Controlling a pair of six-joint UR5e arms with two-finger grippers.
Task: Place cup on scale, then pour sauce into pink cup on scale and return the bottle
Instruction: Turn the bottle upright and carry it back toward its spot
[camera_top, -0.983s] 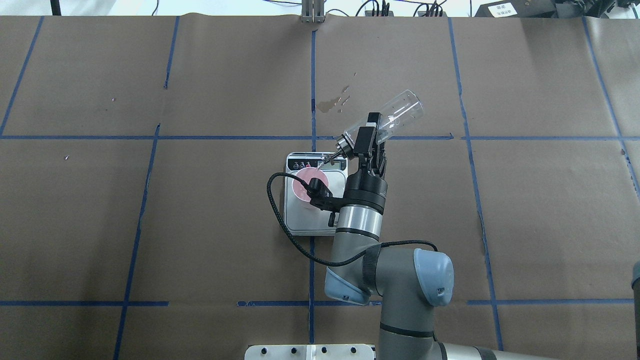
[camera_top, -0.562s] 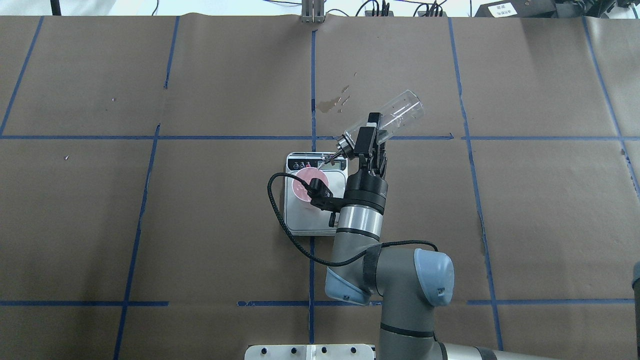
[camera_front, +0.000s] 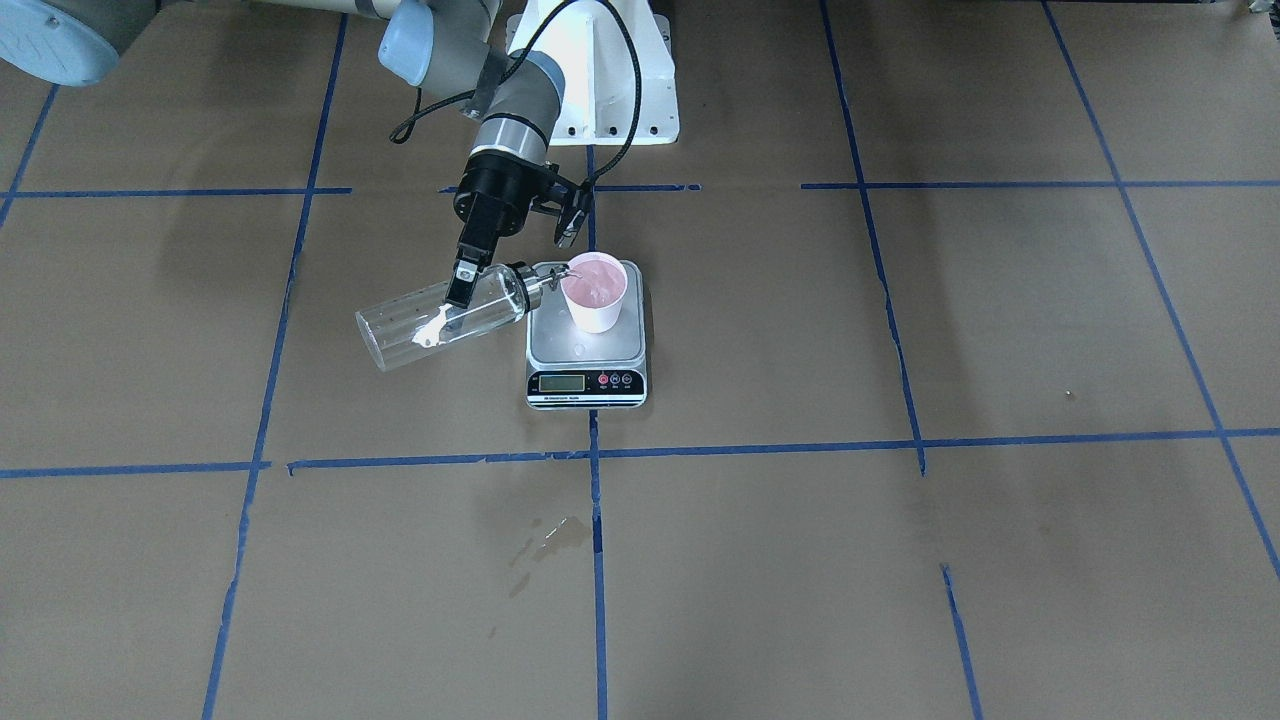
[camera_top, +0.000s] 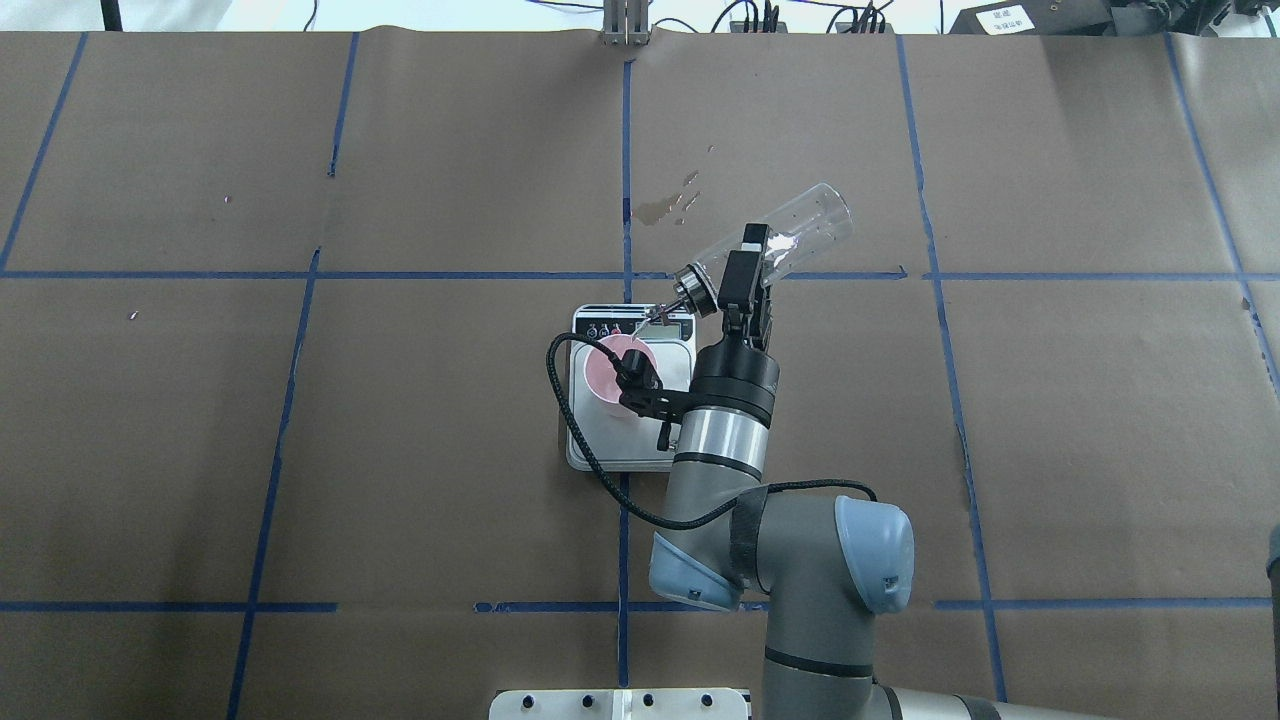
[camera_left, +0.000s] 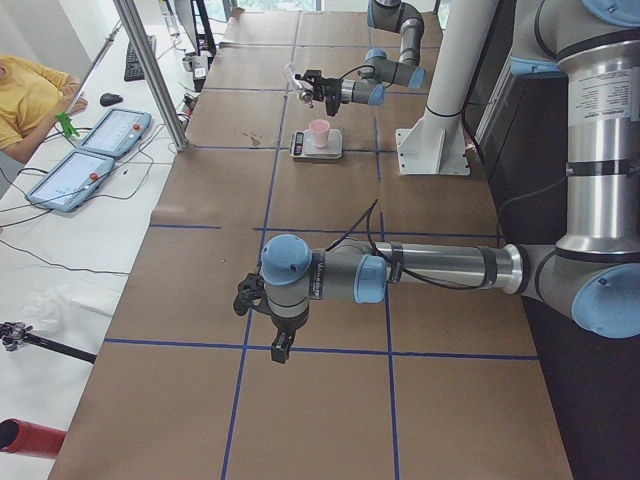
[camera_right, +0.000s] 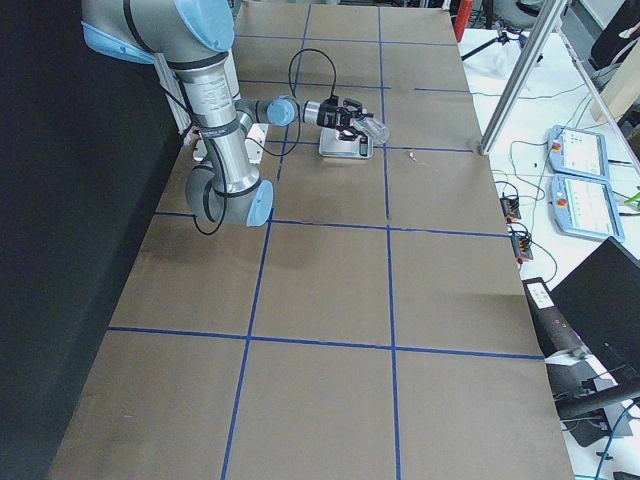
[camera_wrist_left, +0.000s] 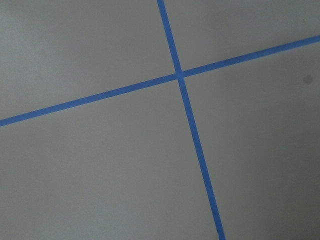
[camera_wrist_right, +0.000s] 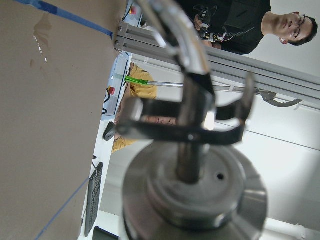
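While the right gripper (camera_front: 462, 290) is clamping the tilted bottle (camera_front: 400, 335), its spout (camera_front: 550, 277) is hanging over the cup (camera_front: 596, 300) on the scale (camera_front: 560, 345); a jerky tilt-back is risking drips beside the cup.

Half hidden under the right arm's black wrist camera (camera_top: 632, 378) in the overhead view: the cup (camera_top: 603, 372) and the near right part of the scale (camera_top: 595, 450). Too small to read in the front view: the numbers on the scale's display (camera_front: 562, 382). Hidden behind the bottle (camera_front: 420, 325) there: the far finger of the right gripper (camera_top: 748, 250). Too clear to pick out through the glass: the sauce. Blurry and much too close in the right wrist view: the bottle's silver collar (camera_wrist_right: 195, 200), cut off at the bottom edge. Too tiny in the left side view to tell if spread or closed: the right gripper. Cut off by that picture's left edge: a person in yellow (camera_left: 25, 95).
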